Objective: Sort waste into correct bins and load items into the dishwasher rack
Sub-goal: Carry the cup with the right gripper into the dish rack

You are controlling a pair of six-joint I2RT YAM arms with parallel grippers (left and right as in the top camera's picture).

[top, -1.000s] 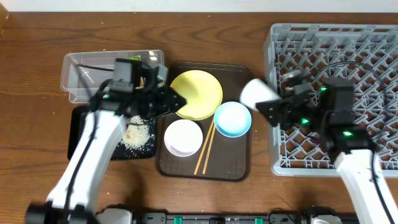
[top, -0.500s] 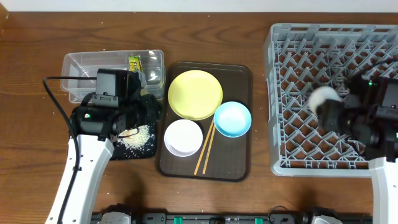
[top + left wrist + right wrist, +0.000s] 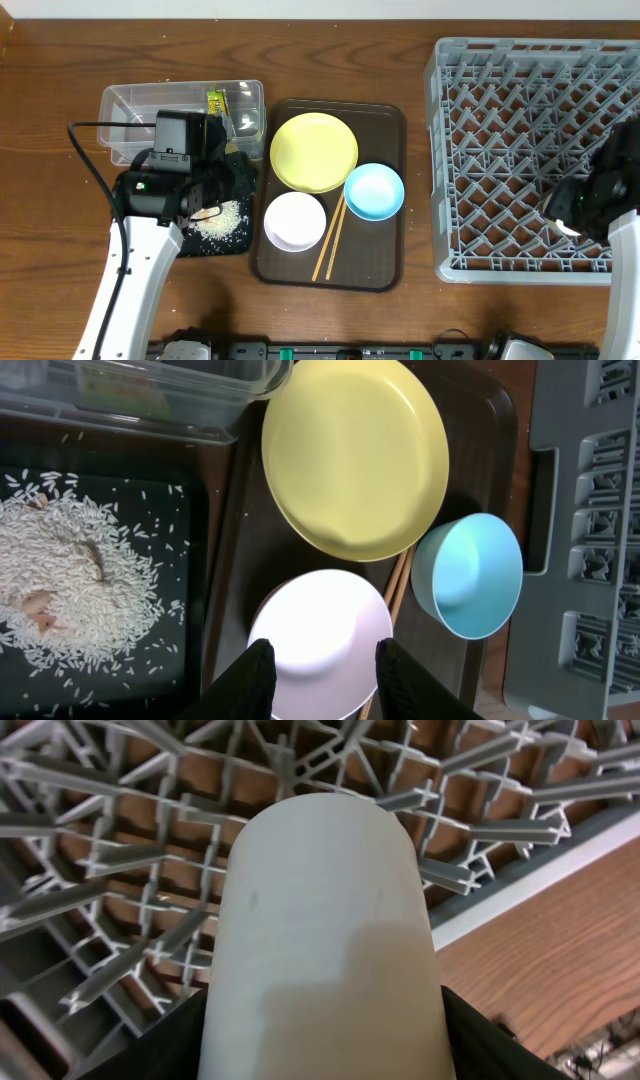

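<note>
Right wrist view: small white cup (image 3: pixel 325 940) clamped across sides in right pincer (image 3: pixel 325 1050), hanging over dishwasher rack (image 3: pixel 520 885) pegs near rim. Likely light, rigid, slick, chip-prone; grip mid-body. Left pincer (image 3: pixel 322 675) part open near white bowl (image 3: pixel 320 620).

overhead: you look straight down from far, whole table (image 3: pixel 60 120) in frame | left wrist: you look down, nearer, at plate (image 3: pixel 355 455), blue bowl (image 3: pixel 468 575), white bowl (image 3: pixel 320 640), rice tray (image 3: pixel 196 610), all shared with overhead | right wrist: very close, cup (image 3: pixel 320 940) fills your frame, rack (image 3: pixel 100 810) behind, shared with overhead's right side
</note>
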